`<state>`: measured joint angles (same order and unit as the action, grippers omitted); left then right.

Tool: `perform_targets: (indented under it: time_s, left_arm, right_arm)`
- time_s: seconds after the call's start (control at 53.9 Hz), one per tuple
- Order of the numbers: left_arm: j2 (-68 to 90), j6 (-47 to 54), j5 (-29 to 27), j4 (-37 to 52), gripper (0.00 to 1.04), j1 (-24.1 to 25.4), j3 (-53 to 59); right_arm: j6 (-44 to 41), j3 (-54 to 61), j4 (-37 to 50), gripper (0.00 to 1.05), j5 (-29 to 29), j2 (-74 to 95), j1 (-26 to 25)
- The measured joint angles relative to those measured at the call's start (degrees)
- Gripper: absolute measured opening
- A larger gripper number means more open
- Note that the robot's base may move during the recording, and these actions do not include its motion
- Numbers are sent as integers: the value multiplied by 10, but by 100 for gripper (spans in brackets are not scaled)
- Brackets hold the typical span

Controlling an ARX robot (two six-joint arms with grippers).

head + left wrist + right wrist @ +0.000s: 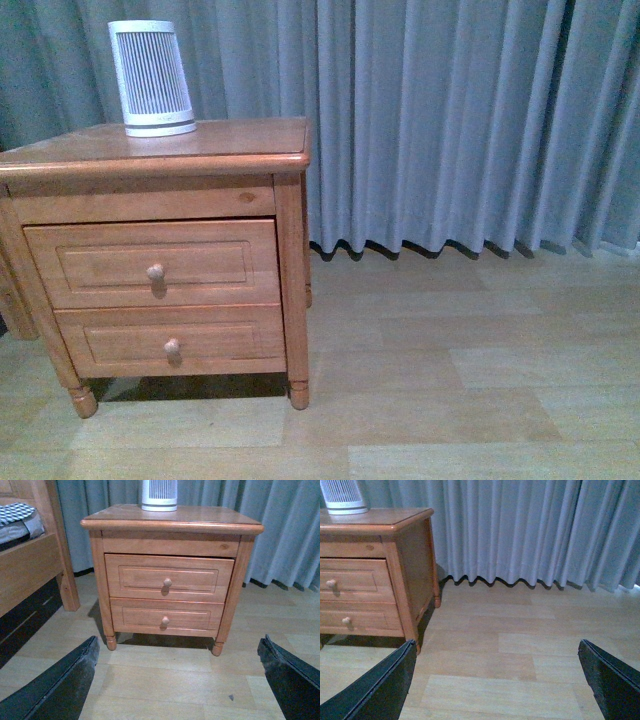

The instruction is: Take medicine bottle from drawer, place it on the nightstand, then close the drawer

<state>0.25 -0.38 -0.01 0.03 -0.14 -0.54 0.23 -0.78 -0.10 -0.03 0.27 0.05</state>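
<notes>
Evidently at step one: facing shut drawer (150, 262) of nightstand (200, 140), medicine bottle unseen, likely inside. Holding left tool (180, 640) and right tool (496, 642) spread wide, empty, well short. Next: pinching round knob (155, 271), pulling straight out.

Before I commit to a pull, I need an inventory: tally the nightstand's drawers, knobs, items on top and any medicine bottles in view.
Drawers: 2, upper drawer and lower drawer
Knobs: 2, upper knob and lower knob
White tower device on top: 1
Medicine bottles in view: 0
Total: 5
</notes>
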Motion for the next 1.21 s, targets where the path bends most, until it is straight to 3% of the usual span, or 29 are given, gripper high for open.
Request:
perform_targets:
  time_s: [0.204, 0.278, 0.316, 0.538, 0.798, 0.984, 1.206]
  left_arm:
    - [2, -1, 1, -3, 98, 0, -1]
    - [73, -41, 19, -97, 98, 9, -49]
    - [141, -53, 25, -99, 98, 18, -76]
    - [501, -35, 50, 129, 98, 35, -275]
    - [875, 14, 26, 315, 98, -4, -443]
    - [1139, 23, 16, 363, 98, -19, -573]
    - [1276, 13, 12, 328, 98, -20, -700]
  right_arm:
    - [0, 0, 0, 98, 0, 0, 0]
    - [0, 0, 0, 98, 0, 0, 0]
    - [0, 0, 0, 98, 0, 0, 0]
    - [0, 0, 0, 98, 0, 0, 0]
    - [0, 0, 0, 98, 0, 0, 0]
    - [0, 0, 0, 98, 0, 0, 0]
    - [0, 0, 0, 98, 0, 0, 0]
